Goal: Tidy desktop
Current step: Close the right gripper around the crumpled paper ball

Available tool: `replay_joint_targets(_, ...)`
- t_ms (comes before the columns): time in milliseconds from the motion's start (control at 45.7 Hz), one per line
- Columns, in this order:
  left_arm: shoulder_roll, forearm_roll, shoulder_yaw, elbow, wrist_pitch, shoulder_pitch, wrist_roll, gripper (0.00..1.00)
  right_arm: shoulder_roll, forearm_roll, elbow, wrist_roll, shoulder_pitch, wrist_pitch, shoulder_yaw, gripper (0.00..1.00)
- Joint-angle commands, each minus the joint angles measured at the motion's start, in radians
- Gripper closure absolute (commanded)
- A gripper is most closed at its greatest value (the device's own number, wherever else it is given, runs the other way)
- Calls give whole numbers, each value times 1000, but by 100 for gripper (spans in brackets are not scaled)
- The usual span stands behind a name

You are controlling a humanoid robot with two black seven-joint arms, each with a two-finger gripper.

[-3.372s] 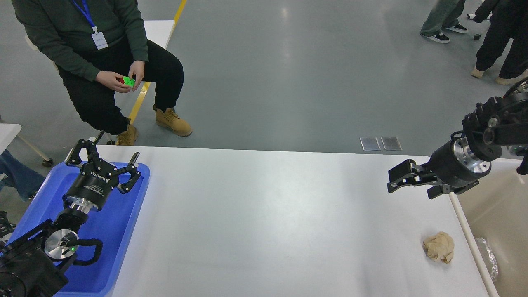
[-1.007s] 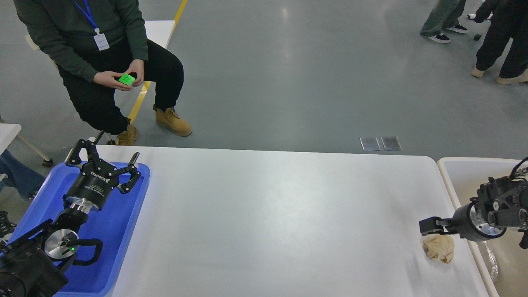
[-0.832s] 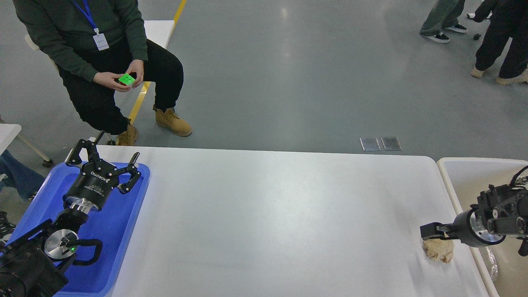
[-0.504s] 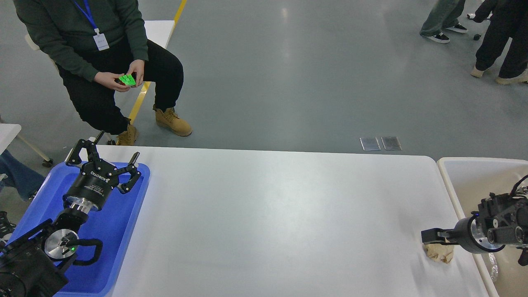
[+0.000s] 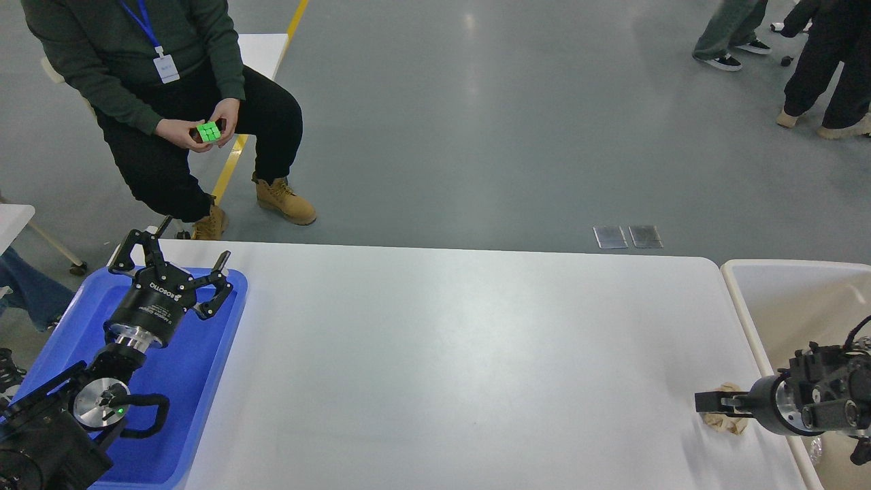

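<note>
Down at the near right corner of the desktop (image 5: 449, 354), the right gripper (image 5: 711, 403) sits low over a crumpled ball of brown paper (image 5: 727, 420), its dark fingers laid across the top of the wad so that only the paper's upper edge and lower part show around them. The fingers are seen nearly side-on and merge into 1 dark shape, so I cannot tell whether they are spread or closed on the paper. The paper lies on the white surface just beside the table's right edge, and past that edge stands a beige open bin (image 5: 738, 279) with something clear and shiny (image 5: 814, 446) inside it. On the far left, the left gripper (image 5: 178, 260) hangs above a blue plastic tray (image 5: 204, 381), its 2 fingers spread wide with nothing between them. Beyond the table a seated person (image 5: 170, 88) in a dark green top holds a green puzzle cube (image 5: 209, 131) in both hands.
</note>
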Motion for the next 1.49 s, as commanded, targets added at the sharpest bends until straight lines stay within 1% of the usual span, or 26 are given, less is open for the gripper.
replay_joint_targets(0, 0, 0, 0, 0, 0, 0, 0, 1, 0, 1, -16, -2, -54, -52, 39, 0)
replay_joint_targets(197, 0, 0, 0, 0, 0, 0, 0, 1, 1, 1, -16, 0, -55, -90, 39, 1)
replay_joint_targets(241, 0, 0, 0, 0, 0, 0, 0, 1, 1, 1, -16, 1, -55, -103, 39, 3)
replay_joint_targets(263, 0, 0, 0, 0, 0, 0, 0, 1, 1, 1, -16, 3, -57, -110, 39, 6)
replay_joint_targets(328, 0, 0, 0, 0, 0, 0, 0, 1, 4, -1, -14, 3, -58, -138, 39, 21)
replay_joint_targets(394, 0, 0, 0, 0, 0, 0, 0, 1, 7, -7, -13, 5, -63, -149, 36, 32)
replay_joint_targets(438, 0, 0, 0, 0, 0, 0, 0, 1, 9, -9, -11, 5, -65, -149, 32, 43)
replay_joint_targets(482, 0, 0, 0, 0, 0, 0, 0, 1, 15, -16, -8, 6, -66, -149, 25, 58)
replay_joint_targets(504, 0, 0, 0, 0, 0, 0, 0, 1, 18, -16, -5, 8, -66, -147, 22, 69)
replay_joint_targets(526, 0, 0, 0, 0, 0, 0, 0, 1, 21, -18, -3, 8, -66, -146, 18, 76)
replay_joint_targets(591, 0, 0, 0, 0, 0, -1, 0, 1, 23, -16, 0, 9, -65, -139, -4, 95)
replay_joint_targets(613, 0, 0, 0, 0, 0, 0, 0, 1, 24, -15, 0, 9, -66, -139, -11, 100)
replay_joint_targets(832, 0, 0, 0, 0, 0, -1, 0, 1, 24, -16, 3, 11, -55, -139, -33, 100)
replay_joint_targets(985, 0, 0, 0, 0, 0, -1, 0, 1, 15, -16, 35, 15, -22, -136, -48, 100)
replay_joint_targets(1095, 0, 0, 0, 0, 0, -1, 0, 1, -20, -18, 128, 17, 44, -132, -53, 100)
replay_joint_targets(1226, 0, 0, 0, 0, 0, -1, 0, 1, -60, -19, 286, 20, 179, -129, -62, 100)
replay_joint_targets(1358, 0, 0, 0, 0, 0, 0, 0, 1, -82, -19, 434, 25, 363, -75, -122, 100)
replay_joint_targets(1467, 0, 0, 0, 0, 0, -1, 0, 1, -91, -18, 500, 40, 503, -8, -168, 100)
